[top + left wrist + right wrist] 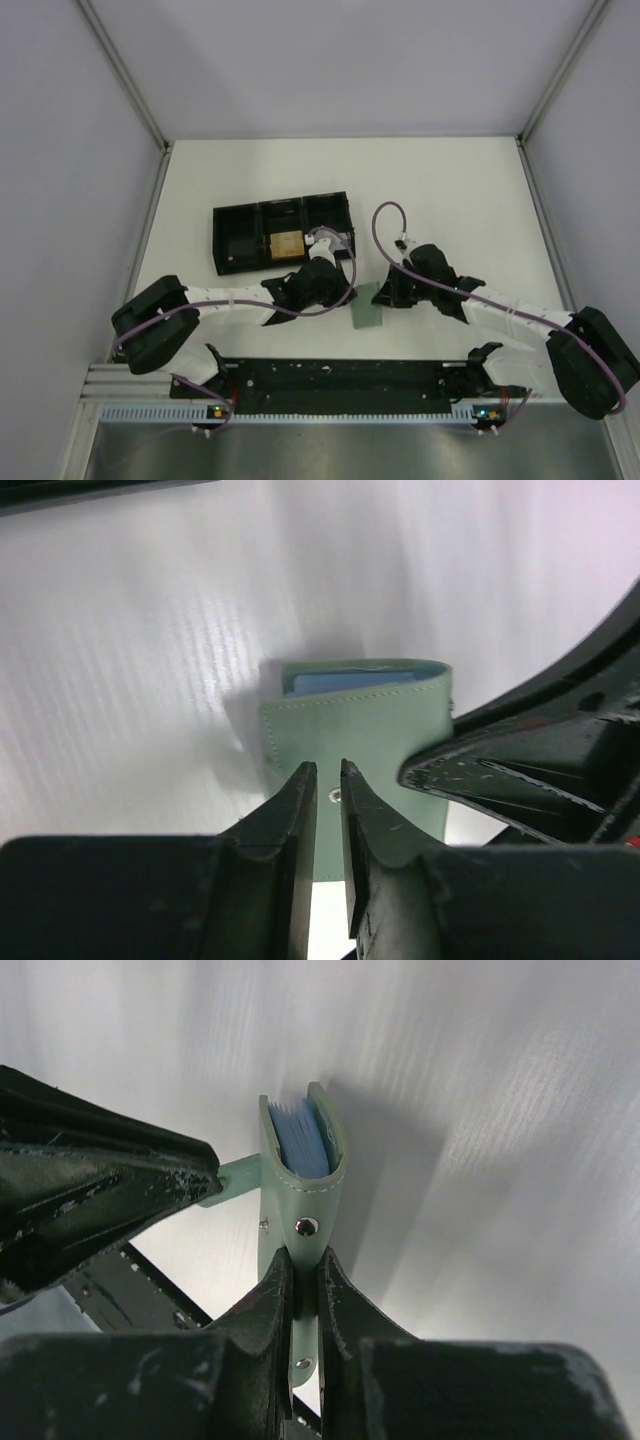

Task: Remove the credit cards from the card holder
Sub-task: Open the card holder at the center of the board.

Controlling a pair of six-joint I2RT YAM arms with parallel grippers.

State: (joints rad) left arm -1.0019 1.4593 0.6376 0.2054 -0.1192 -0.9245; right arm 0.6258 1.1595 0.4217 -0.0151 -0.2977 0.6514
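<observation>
The pale green card holder [368,305] is held up off the table between the two arms. My right gripper [303,1255] is shut on its right edge, just below a metal snap; the holder [300,1195] stands edge-on with blue layers showing in its fold. My left gripper [325,770] points at the holder's flat panel [350,730], its jaws a narrow gap apart with a small stud showing between the tips. A small green tab [235,1178] reaches toward the left fingers [150,1180]; contact is unclear. One tan credit card [285,244] lies in the black tray.
The long black three-compartment tray [232,222] sits on the white table behind the left arm. Grey walls close the table in at the left, right and back. A black rail [340,375] runs along the near edge between the arm bases.
</observation>
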